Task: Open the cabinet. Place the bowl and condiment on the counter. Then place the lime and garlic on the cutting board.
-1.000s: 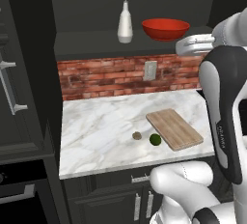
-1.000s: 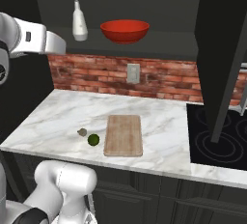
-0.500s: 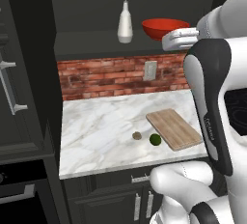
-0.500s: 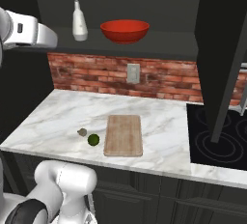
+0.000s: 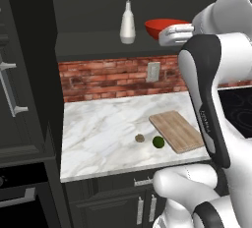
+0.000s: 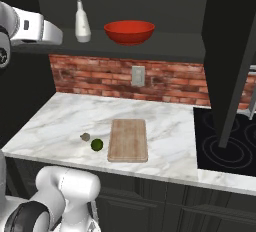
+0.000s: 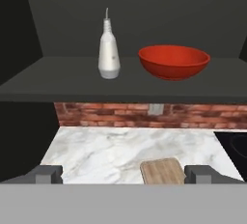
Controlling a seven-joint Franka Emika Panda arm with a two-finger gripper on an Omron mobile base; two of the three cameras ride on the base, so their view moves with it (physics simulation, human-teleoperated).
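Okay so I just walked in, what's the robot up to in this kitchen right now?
The cabinet is already open, with the condiment and the bowl standing side by side on its shelf. The end effector is raised in front of that shelf, fingers spread wide and holding nothing. Down on the counter, the lime and garlic lie just beside the cutting board, not on it. So nothing has been unloaded yet.

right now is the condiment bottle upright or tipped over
Upright: the condiment bottle stands on its base on the cabinet shelf, nozzle pointing straight up, beside the bowl.
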